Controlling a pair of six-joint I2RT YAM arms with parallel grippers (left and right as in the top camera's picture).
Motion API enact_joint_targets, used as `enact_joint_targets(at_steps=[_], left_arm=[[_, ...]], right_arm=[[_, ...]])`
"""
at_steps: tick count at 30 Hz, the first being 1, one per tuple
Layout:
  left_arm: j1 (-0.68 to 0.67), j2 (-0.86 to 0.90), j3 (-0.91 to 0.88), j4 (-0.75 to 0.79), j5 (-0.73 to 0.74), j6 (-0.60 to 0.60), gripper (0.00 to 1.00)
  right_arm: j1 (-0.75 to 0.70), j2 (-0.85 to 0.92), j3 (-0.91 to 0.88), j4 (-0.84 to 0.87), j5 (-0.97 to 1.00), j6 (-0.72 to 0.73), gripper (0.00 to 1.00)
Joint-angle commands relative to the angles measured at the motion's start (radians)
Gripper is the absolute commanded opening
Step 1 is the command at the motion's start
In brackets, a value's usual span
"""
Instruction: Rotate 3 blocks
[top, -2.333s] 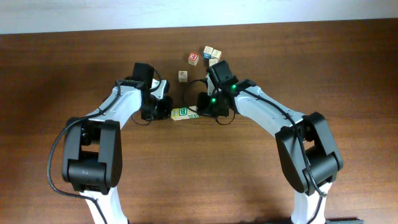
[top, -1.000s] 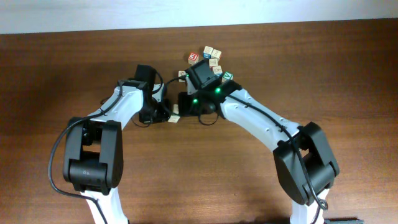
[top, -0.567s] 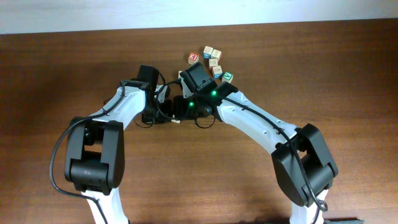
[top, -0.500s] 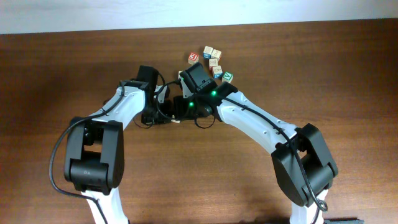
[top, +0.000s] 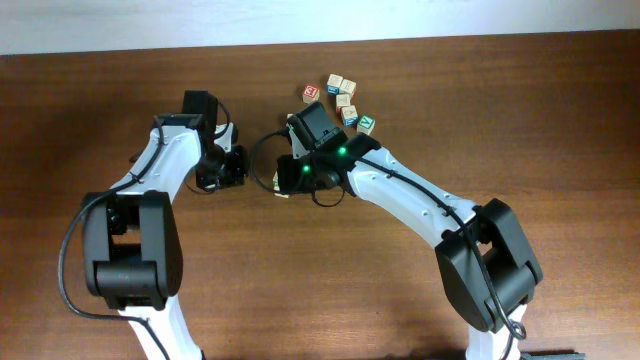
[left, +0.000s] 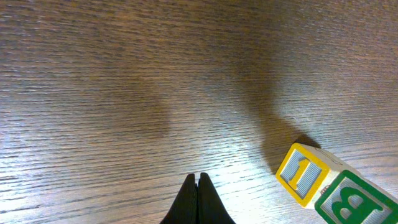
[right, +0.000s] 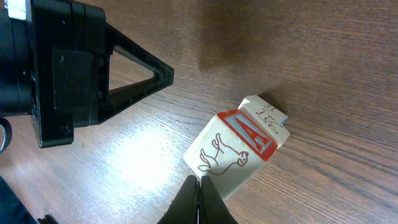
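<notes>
You are working with both pincers pressed together and gripping nothing. The left gripper (left: 197, 180) is hovering over bare table (left: 124, 93); the right gripper (right: 196, 182) is hanging at the near edge of the tan block (right: 231, 155), the one carrying a red-framed A and an animal drawing. The yellow-faced block (left: 303, 175), marked 1, is lying to the right of the left fingers and apart from them; the green-faced block (left: 351, 202), marked B, is touching its far side. From above, your right arm is covering this spot, so only a pale sliver is showing beneath it, and I cannot tell which cube that is; the spare blocks (top: 343, 100) are sitting apart, nearer the table's back edge.

Here is what I would be watching. With the fingers together you are only able to push, so a nudge off the tan block's centre is likely to be turning it rather than sliding it. The yellow and green cubes are touching, so turning one risks dragging the other. The left gripper's black body is sitting close to the tan block, so a wide sweep by either arm could be knocking them together.
</notes>
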Motion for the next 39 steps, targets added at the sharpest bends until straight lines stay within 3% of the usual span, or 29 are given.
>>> enact_joint_targets(at_steps=[1,9,15,21,30,39], left_arm=[[-0.002,0.008,0.014,-0.002,-0.008,0.016,0.00],[-0.002,0.008,0.014,-0.001,-0.007,0.016,0.00],[-0.002,0.008,0.014,0.011,0.045,0.094,0.00],[-0.002,0.008,0.014,0.044,0.129,0.158,0.00],[-0.006,0.008,0.013,0.051,0.196,0.161,0.00],[-0.038,0.008,0.013,0.052,0.197,0.160,0.00]], right_arm=[[0.008,0.007,-0.004,0.016,0.038,-0.010,0.04],[-0.023,0.007,0.045,0.009,0.038,-0.038,0.04],[-0.060,0.007,0.215,-0.148,0.039,-0.059,0.04],[-0.138,0.011,0.166,-0.251,0.039,0.016,0.04],[-0.149,0.029,-0.056,-0.047,-0.136,0.082,0.04],[-0.148,0.056,-0.114,0.088,-0.215,0.130,0.04]])
